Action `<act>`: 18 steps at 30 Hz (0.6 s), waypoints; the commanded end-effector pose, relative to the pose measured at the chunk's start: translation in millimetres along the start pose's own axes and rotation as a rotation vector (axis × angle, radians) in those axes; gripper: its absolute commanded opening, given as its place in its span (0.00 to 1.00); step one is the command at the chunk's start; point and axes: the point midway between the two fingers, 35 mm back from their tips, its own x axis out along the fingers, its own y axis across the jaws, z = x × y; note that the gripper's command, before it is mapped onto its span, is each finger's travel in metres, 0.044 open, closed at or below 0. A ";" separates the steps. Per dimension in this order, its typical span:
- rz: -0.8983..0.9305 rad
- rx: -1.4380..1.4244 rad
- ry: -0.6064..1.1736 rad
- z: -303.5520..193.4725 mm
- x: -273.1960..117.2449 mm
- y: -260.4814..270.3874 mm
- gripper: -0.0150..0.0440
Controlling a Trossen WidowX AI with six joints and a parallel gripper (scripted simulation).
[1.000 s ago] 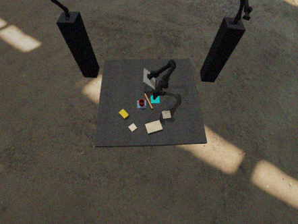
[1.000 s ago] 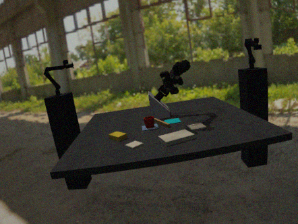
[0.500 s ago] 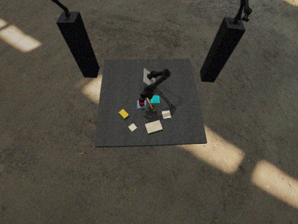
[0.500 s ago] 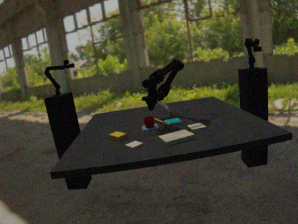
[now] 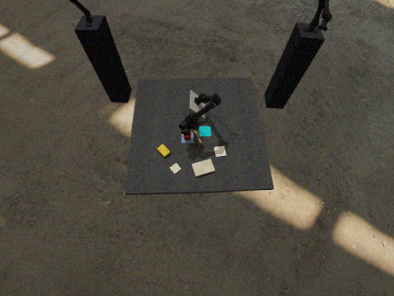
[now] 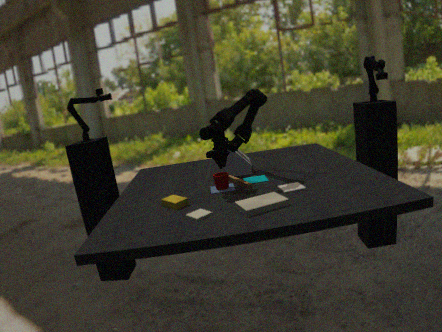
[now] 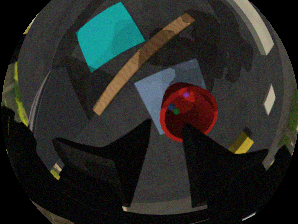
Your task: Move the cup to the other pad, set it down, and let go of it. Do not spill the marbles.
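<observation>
The red cup (image 5: 187, 136) (image 6: 220, 181) (image 7: 204, 128) stands upright on the blue pad (image 5: 183, 140) (image 6: 215, 190) (image 7: 150, 90). Inside it the wrist view shows a purple marble (image 7: 186, 94), a blue marble (image 7: 171, 106) and a green marble (image 7: 176, 111). The teal pad (image 5: 205, 131) (image 6: 256, 178) (image 7: 107, 37) lies bare on the other side of the wooden stick. My gripper (image 6: 221, 167) (image 7: 167, 125) is partly open with nothing between its fingers. It hangs just above the cup; in the wrist view one fingertip overlaps the cup's near rim.
A wooden stick (image 5: 198, 137) (image 6: 240, 180) (image 7: 131, 64) lies between the two pads. A yellow block (image 5: 163, 151) (image 6: 174, 201) (image 7: 242, 143), a larger cream block (image 5: 203, 168) (image 6: 262, 201) and two small pale tiles (image 5: 175, 168) (image 5: 220, 151) lie around. A pale panel (image 5: 193, 100) stands near the arm's base.
</observation>
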 end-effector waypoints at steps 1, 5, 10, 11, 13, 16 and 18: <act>0.005 0.004 -0.004 0.1 7.0 0.1 0.50; 0.005 0.004 -0.004 0.1 13.6 -0.1 0.50; 0.005 0.004 -0.004 0.0 21.9 -0.2 0.50; 0.005 0.004 -0.004 0.0 23.6 -0.2 0.50; 0.005 0.004 -0.004 0.0 26.9 -0.2 0.50; 0.005 0.004 -0.004 0.0 31.8 0.0 0.50; 0.005 0.004 -0.005 0.0 35.1 0.2 0.50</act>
